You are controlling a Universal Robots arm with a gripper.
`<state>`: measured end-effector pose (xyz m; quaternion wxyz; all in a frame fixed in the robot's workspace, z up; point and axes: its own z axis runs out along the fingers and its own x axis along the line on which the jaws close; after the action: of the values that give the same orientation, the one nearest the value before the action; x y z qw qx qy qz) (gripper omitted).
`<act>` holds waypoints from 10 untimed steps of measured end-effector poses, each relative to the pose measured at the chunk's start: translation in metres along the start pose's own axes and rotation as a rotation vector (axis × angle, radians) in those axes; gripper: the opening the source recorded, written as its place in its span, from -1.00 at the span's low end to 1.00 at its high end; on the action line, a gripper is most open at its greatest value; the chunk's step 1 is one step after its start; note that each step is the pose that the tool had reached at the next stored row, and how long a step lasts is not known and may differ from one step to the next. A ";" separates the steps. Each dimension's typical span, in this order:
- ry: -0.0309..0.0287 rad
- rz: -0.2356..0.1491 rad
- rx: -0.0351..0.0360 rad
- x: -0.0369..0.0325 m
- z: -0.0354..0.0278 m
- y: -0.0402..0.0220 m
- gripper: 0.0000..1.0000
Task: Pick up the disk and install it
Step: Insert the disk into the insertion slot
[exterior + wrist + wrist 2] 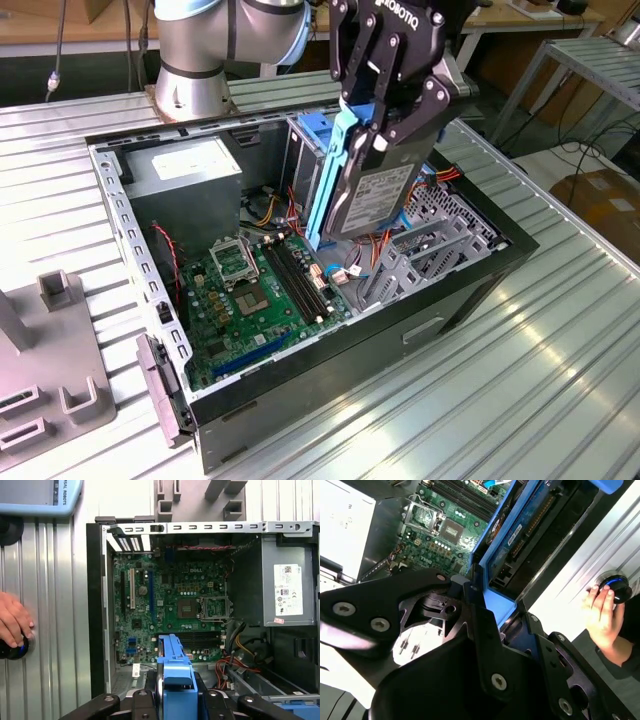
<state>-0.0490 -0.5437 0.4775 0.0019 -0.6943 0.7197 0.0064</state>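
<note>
Currently gripper [385,135] jaws clamped on the disk [380,195], held on edge above the open computer case [460,290], over its motherboard [250,290].

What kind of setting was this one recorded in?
Probably a robotics lab or workshop: the gripper holds the disk over an open computer case on a ribbed aluminium table, workbenches stand behind, and a person's hand rests on a control knob.

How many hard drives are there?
1. The flat grey metal hard drive in its blue plastic frame is held by the black claw over the open computer case. Others may be hidden inside.
</note>
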 end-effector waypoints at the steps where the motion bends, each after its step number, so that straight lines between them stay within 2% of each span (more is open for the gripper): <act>1: 0.0000 0.000 0.0000 0.0010 0.0000 -0.0009 -0.26; 4: 0.0000 0.000 0.0000 0.0038 0.0000 -0.0051 -0.26; 10: -0.0001 0.000 0.0000 0.0096 0.0000 -0.0179 -0.26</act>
<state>-0.0315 -0.5540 0.4773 0.0019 -0.6943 0.7197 0.0064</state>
